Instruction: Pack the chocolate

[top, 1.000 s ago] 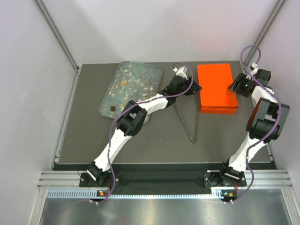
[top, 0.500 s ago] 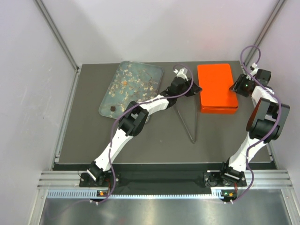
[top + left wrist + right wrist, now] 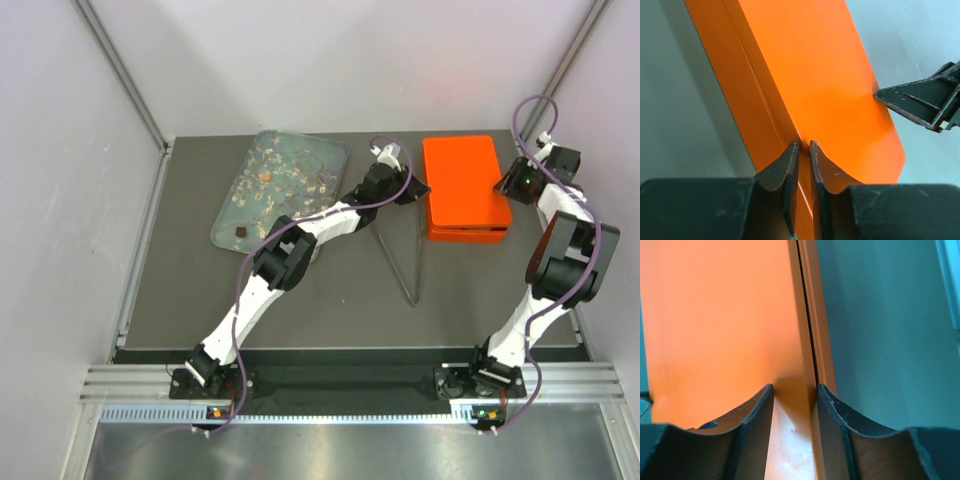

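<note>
An orange box with its lid (image 3: 462,185) stands at the back right; it fills the left wrist view (image 3: 815,75) and the right wrist view (image 3: 715,315). My left gripper (image 3: 418,188) is pinched on the lid's left edge (image 3: 803,145), jaws nearly together. My right gripper (image 3: 503,183) straddles the lid's right edge (image 3: 795,387) and grips it; a dark slit shows between the lid and the strip below. One dark chocolate (image 3: 241,232) and a tan lump (image 3: 266,177) lie on the tray. Any chocolate in the box is hidden.
A clear tray (image 3: 300,137) strewn with crumbs lies at the back left. Thin metal tongs (image 3: 400,255) lie on the dark mat in front of the box. White walls close in on both sides and behind. The right gripper also shows in the left wrist view (image 3: 925,102).
The orange lid and my right gripper have shifted slightly to the right. The left arm has barely moved.
</note>
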Robot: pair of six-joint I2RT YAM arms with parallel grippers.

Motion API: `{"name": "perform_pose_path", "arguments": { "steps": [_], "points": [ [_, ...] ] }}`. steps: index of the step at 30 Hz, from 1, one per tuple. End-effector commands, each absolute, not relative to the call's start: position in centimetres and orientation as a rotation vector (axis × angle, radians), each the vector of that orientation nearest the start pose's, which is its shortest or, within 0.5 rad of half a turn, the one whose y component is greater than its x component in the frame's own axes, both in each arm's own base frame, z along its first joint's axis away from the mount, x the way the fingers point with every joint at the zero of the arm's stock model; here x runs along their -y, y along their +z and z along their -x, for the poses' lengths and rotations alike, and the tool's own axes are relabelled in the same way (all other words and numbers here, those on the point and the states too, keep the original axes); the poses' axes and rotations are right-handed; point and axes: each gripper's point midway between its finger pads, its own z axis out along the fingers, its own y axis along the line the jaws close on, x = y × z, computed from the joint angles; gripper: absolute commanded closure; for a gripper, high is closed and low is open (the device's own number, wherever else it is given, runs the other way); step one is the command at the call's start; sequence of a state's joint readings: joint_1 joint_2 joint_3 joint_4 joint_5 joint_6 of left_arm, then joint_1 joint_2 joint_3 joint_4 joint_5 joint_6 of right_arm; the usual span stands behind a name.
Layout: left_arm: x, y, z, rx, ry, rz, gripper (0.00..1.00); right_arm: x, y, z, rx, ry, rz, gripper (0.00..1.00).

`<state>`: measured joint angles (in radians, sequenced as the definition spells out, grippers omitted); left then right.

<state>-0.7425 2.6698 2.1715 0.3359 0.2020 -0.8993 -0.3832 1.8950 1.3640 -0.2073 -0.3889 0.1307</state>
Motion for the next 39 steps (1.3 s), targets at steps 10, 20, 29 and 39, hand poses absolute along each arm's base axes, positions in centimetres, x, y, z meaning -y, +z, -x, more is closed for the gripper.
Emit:
{"name": "perform_pose_path", "arguments": {
  "steps": [10,20,29,39],
  "points": [
    [55.7,13.9,-47.2,-1.882,-1.367,-0.117,0.82,12.1,14.3,-47.5,-2.156,0.239,-0.324,0.6],
    [55.4,13.9,-46.7,-1.899,-1.338,-0.148,0.82,13.5,13.9,-47.1,-2.166,0.187,-0.348,0.6],
    [55.4,14.4,-46.3,-1.903,-1.349,-0.164,0.73,13.9,12.5,-46.8,-2.216,0.17,-0.356,0.6],
    [55.7,14.9,-45.9,-1.898,-1.39,-0.165,0.79,13.8,12.5,-46.9,-2.204,0.226,-0.343,0.65]
  ]
}}
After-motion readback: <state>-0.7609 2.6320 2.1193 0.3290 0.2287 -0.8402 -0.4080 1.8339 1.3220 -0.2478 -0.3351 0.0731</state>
